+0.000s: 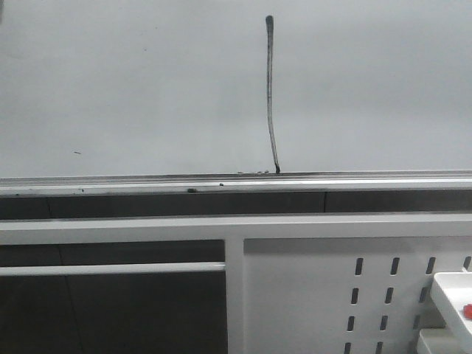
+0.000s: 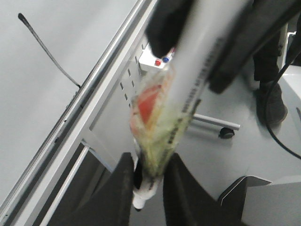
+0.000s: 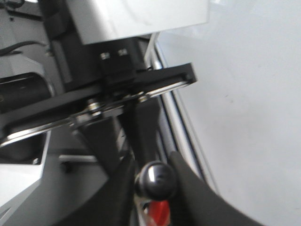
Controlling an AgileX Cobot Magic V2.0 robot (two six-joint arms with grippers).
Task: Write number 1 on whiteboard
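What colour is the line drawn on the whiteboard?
Black; the number 1 shows best in the front view.

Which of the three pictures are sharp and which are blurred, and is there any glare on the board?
Front view: sharp; the number 1 reads clearly on the whiteboard, evenly lit, no strong glare. Left wrist view: the marker in the left pincer is smeared by blur. Right wrist view: soft focus, the right pincer and arm parts hazy.

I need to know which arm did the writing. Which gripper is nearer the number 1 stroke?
Probably left, hedged. The left gripper, shut on a marker, has the number 1 in view. The right gripper faces bare whiteboard, no stroke visible.
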